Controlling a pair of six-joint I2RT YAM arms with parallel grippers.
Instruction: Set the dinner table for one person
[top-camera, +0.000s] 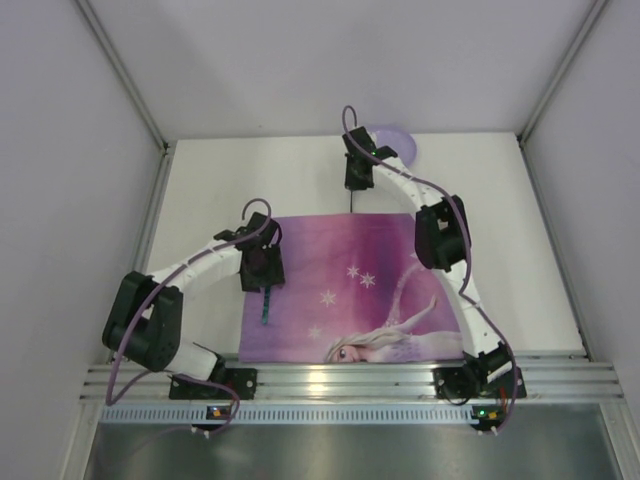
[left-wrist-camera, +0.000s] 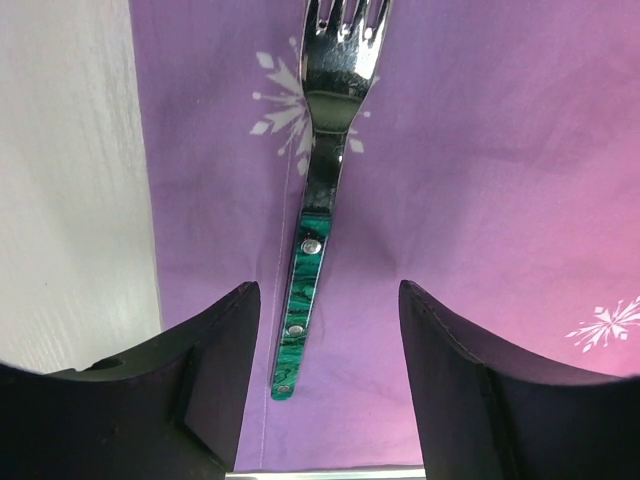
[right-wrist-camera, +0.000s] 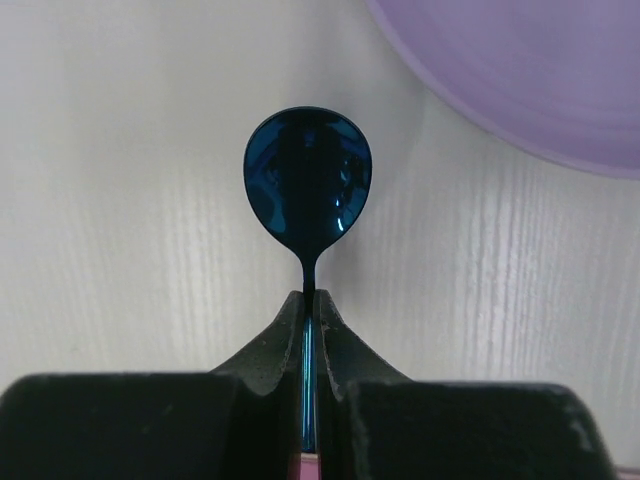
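Observation:
A fork (left-wrist-camera: 325, 120) with a marbled green handle lies flat on the purple-pink snowflake placemat (left-wrist-camera: 480, 150), near its left edge; it also shows in the top view (top-camera: 265, 305). My left gripper (left-wrist-camera: 328, 300) hovers over the handle end, open and empty; in the top view it (top-camera: 263, 272) hides the fork's tined end. My right gripper (right-wrist-camera: 310, 298) is shut on the thin handle of a shiny blue spoon (right-wrist-camera: 308, 185), held over the white dinner table (right-wrist-camera: 120, 200) just beyond the placemat's far edge (top-camera: 356, 172).
A lilac plate (right-wrist-camera: 530, 70) lies on the table just right of the spoon, at the far middle in the top view (top-camera: 398, 138). White walls enclose the table (top-camera: 500, 220) on three sides. An aluminium rail (top-camera: 350, 380) runs along the near edge.

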